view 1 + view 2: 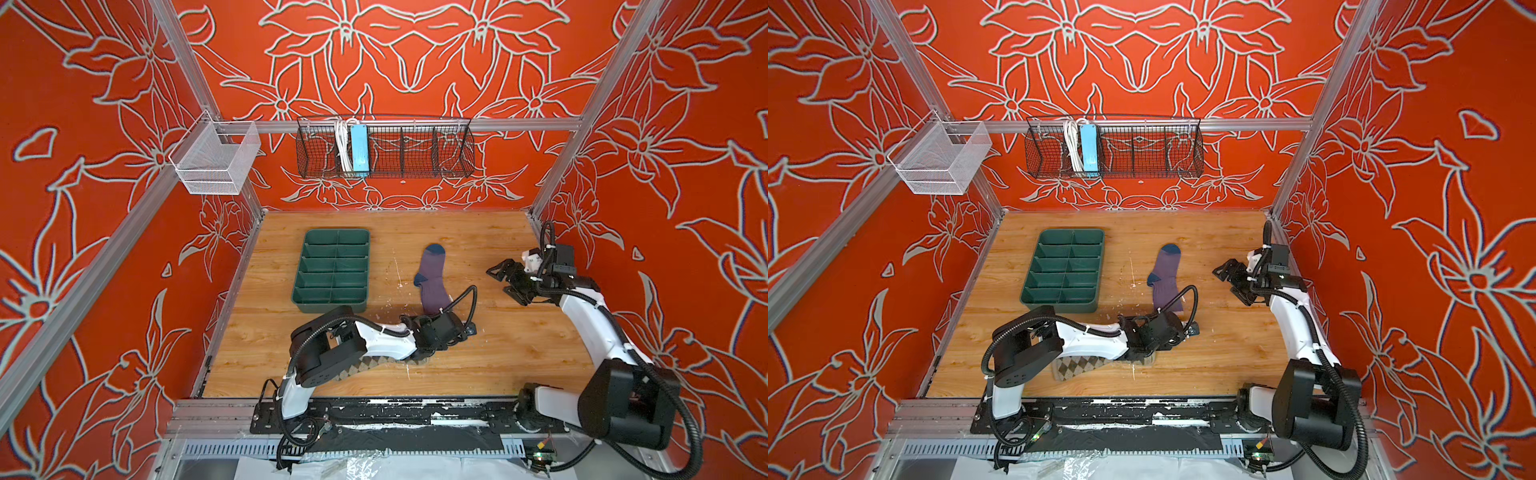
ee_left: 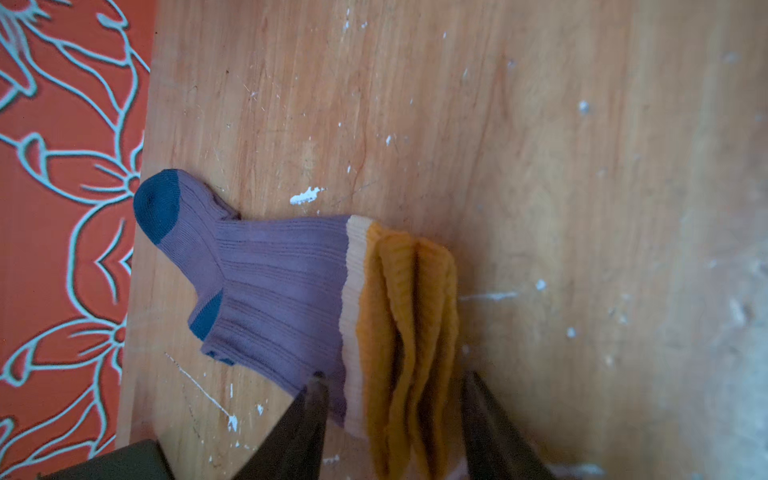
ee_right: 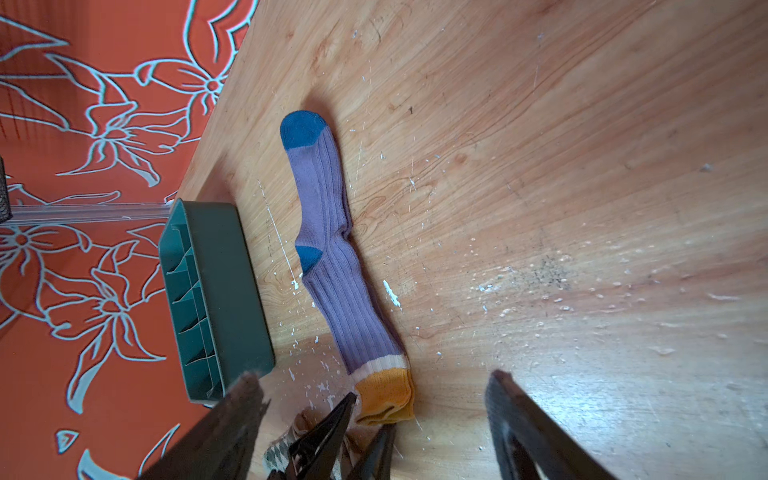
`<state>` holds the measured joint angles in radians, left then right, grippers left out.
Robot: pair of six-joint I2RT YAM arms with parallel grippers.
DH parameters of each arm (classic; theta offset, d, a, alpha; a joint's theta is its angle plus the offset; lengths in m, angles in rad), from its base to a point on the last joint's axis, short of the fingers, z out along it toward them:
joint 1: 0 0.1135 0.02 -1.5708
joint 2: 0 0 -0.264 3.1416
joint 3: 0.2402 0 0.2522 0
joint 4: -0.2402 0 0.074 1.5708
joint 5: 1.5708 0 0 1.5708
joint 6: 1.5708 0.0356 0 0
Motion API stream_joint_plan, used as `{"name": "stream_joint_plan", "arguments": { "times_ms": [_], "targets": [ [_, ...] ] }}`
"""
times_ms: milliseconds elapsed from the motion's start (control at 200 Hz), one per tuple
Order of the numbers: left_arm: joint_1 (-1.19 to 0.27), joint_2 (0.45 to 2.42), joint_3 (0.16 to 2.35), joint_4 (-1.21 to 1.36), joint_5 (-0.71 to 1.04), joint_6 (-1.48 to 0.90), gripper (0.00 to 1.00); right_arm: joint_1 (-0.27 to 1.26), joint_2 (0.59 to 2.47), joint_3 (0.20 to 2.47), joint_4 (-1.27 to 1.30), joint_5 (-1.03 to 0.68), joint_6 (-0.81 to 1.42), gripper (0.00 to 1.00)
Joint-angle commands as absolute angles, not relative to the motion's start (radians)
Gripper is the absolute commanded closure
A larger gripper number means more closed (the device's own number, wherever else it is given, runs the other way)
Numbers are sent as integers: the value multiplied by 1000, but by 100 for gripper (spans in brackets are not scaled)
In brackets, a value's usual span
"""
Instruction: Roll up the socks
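The purple sock (image 1: 432, 282) (image 1: 1165, 278) lies flat on the wooden table, navy toe toward the back wall. Its mustard cuff (image 2: 409, 316) is bunched into folds at the near end. My left gripper (image 2: 392, 378) is low over that cuff, open, with one finger (image 2: 316, 399) against the purple and beige side and the other just off the cuff's outer edge. The argyle sock (image 1: 374, 365) (image 1: 1075, 368) lies mostly hidden beneath my left arm. My right gripper (image 1: 505, 286) (image 1: 1231, 286) hangs open and empty to the right of the purple sock (image 3: 332, 257).
A dark green divided tray (image 1: 328, 306) (image 3: 232, 282) sits left of the purple sock, near the table's back left. A black wire basket (image 1: 384, 151) and a white mesh basket (image 1: 216, 160) hang on the walls. Red patterned walls enclose three sides.
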<state>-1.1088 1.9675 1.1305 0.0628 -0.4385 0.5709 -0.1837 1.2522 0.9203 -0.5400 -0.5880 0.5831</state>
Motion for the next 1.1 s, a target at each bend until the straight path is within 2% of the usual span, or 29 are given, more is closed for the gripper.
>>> {"name": "stream_joint_plan", "arguments": {
  "times_ms": [0,150,360,525,676,826,1096],
  "targets": [
    [-1094,1961,1117,21,-398,560,52,-190,1227,919,-564,-608,550,14],
    [-1080,1949,1124,9,-369,532,65,-190,1214,913,-580,-616,520,15],
    [-1036,1941,1161,-62,-261,461,100,-186,1198,895,-589,-618,493,18],
    [-966,1931,1223,-220,-89,431,100,-139,1144,870,-561,-524,485,23],
    [-890,1957,1334,-436,80,438,100,-11,1019,814,-479,-385,435,25],
    [-821,1948,1363,-518,197,436,100,142,887,796,-472,-265,252,27],
    [-734,2019,1474,-661,333,441,100,341,736,805,-526,-296,-124,33]
  ]
}}
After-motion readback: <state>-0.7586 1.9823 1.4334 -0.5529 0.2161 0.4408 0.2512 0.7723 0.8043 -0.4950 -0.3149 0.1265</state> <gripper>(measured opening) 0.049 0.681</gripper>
